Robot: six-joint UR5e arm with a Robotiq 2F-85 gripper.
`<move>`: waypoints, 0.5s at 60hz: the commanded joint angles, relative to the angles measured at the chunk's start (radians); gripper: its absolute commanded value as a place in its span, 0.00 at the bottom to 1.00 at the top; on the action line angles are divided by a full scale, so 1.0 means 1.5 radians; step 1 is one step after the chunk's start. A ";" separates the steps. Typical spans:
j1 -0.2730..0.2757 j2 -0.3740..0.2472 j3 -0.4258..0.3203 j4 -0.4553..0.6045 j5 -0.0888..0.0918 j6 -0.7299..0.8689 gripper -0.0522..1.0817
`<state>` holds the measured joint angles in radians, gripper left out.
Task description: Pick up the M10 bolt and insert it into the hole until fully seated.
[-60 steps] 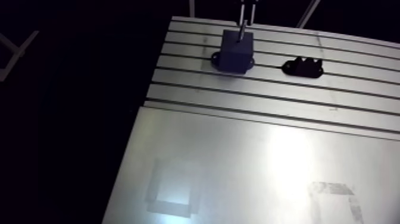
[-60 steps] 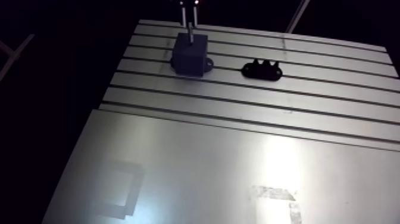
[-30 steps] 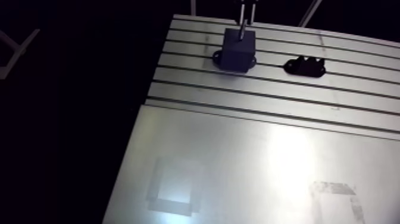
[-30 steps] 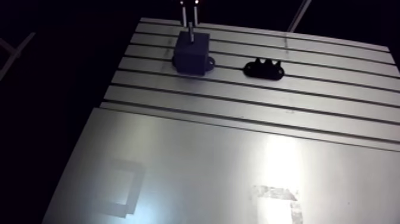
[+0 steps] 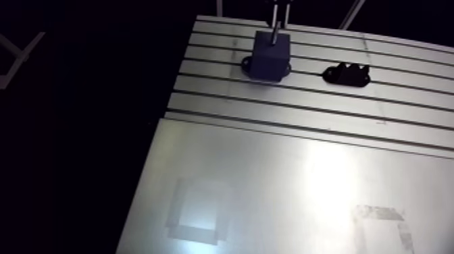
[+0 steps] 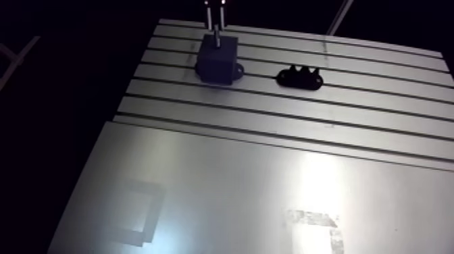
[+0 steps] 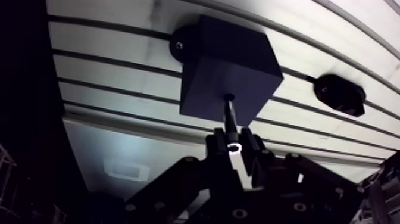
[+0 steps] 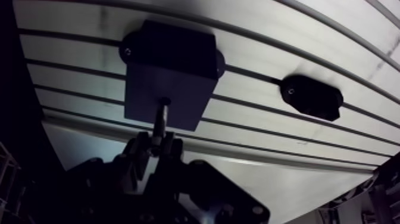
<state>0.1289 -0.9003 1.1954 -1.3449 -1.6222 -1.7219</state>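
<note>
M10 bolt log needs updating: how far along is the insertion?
Done: the bolt is picked up, with the gripper shut on it. In hand: its tip meets the hole atop the dark block, shank exposed. Left: pressing it down until seated, then releasing.

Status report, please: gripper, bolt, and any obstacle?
Gripper shut on bolt. Bolt tip at hole in dark block, shank showing, not seated. Black holder apart, not in the way.

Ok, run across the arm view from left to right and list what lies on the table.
faint square mark → dark block → black holder. The bolt stands right over the block, so it gets no place of its own in the order.
</note>
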 commanded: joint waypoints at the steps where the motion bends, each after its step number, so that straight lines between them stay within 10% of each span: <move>1: 0.000 0.001 0.000 -0.001 -0.001 0.000 1.00; 30: 0.000 0.001 0.003 -0.002 -0.001 0.000 1.00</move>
<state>0.1289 -0.8996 1.1972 -1.3473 -1.6237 -1.7217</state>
